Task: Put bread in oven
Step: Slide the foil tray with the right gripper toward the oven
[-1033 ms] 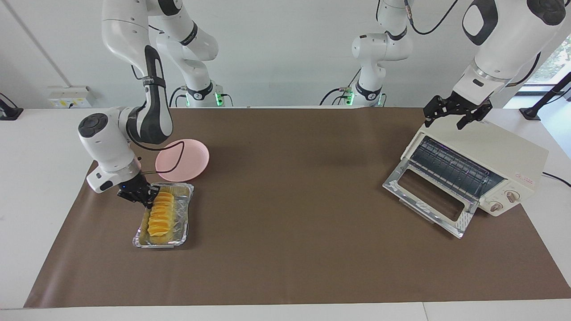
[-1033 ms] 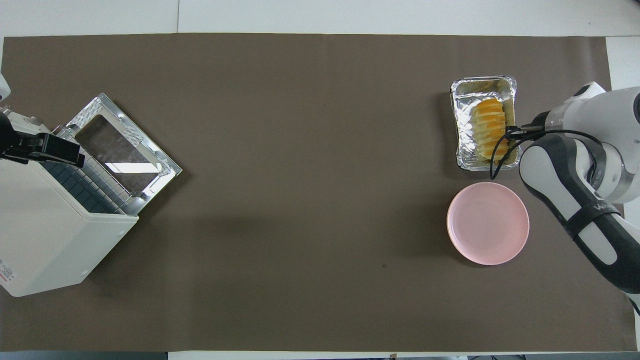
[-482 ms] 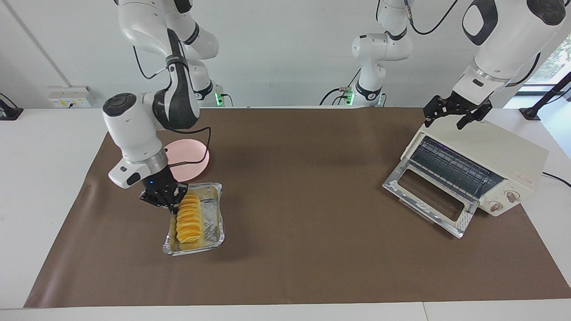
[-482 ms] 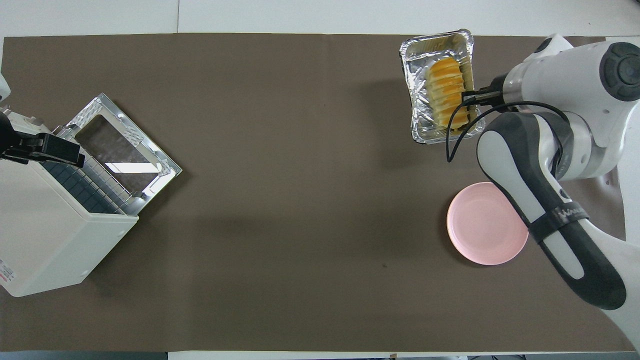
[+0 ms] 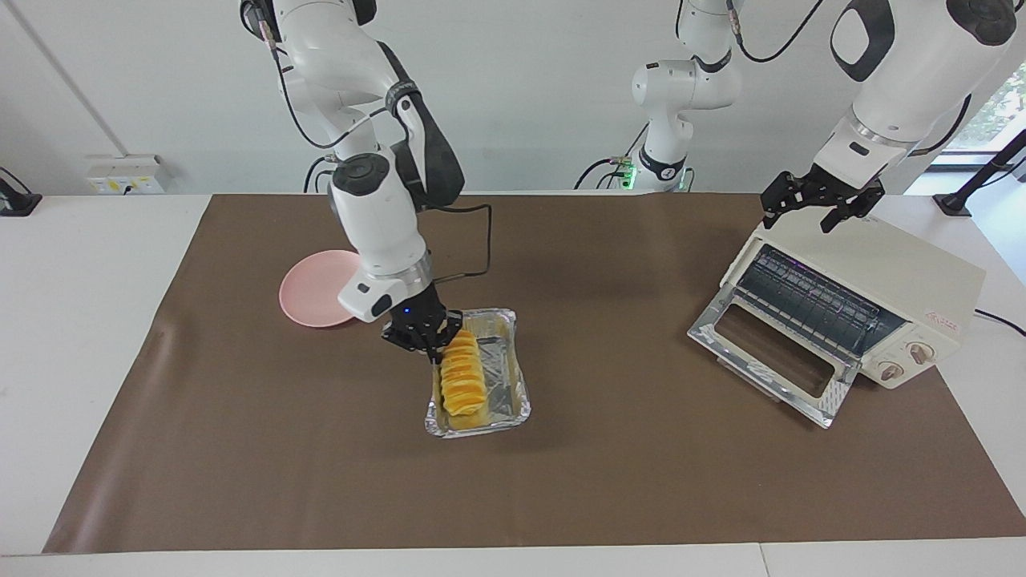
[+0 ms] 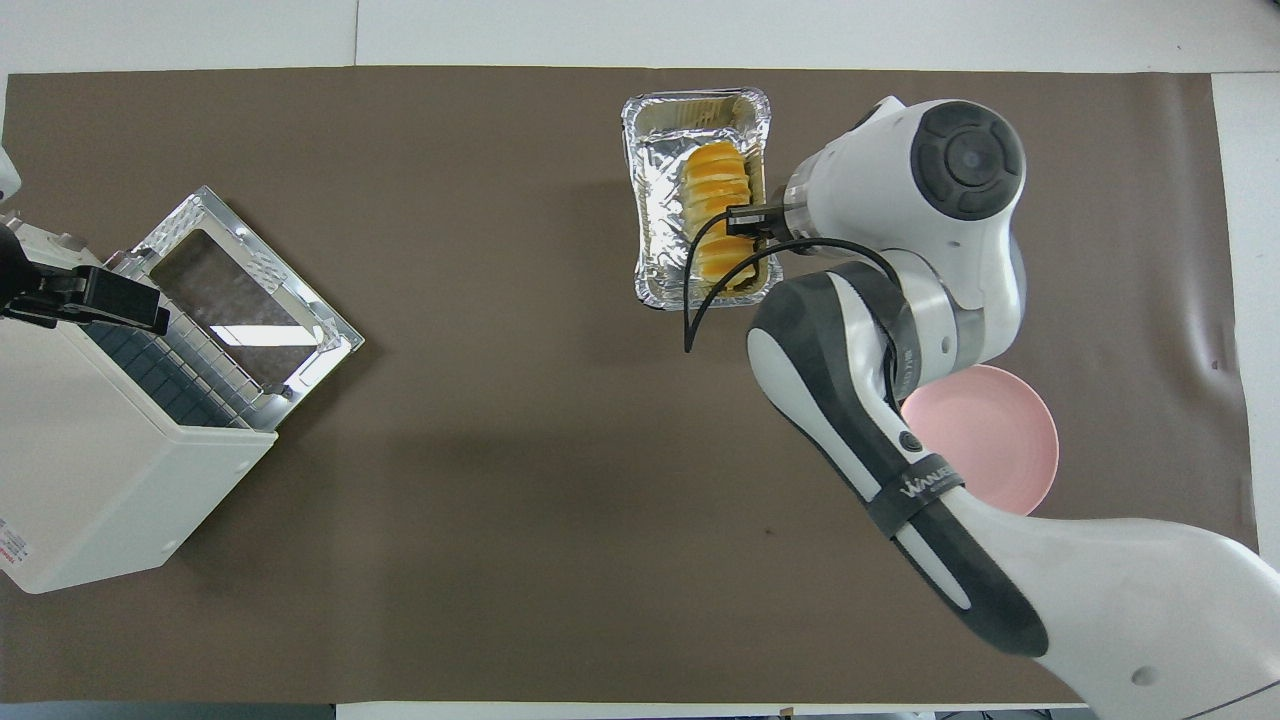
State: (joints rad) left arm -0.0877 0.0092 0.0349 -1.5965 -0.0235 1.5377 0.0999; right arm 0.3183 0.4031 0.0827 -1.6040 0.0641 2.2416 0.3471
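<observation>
The bread, a ridged yellow-orange loaf, lies in a silver foil tray at mid-table. My right gripper is shut on the tray's rim beside the loaf. The tray hangs clear above the mat. The cream-white oven stands at the left arm's end of the table. Its glass door is dropped open and the wire rack shows. My left gripper waits open over the oven's top edge.
A round pink plate sits toward the right arm's end, nearer to the robots than the tray and partly covered by the right arm. A brown mat covers the table between tray and oven.
The right gripper has carried the foil tray with the bread from the right arm's end of the table to mid-table, toward the oven. The left arm has not moved.
</observation>
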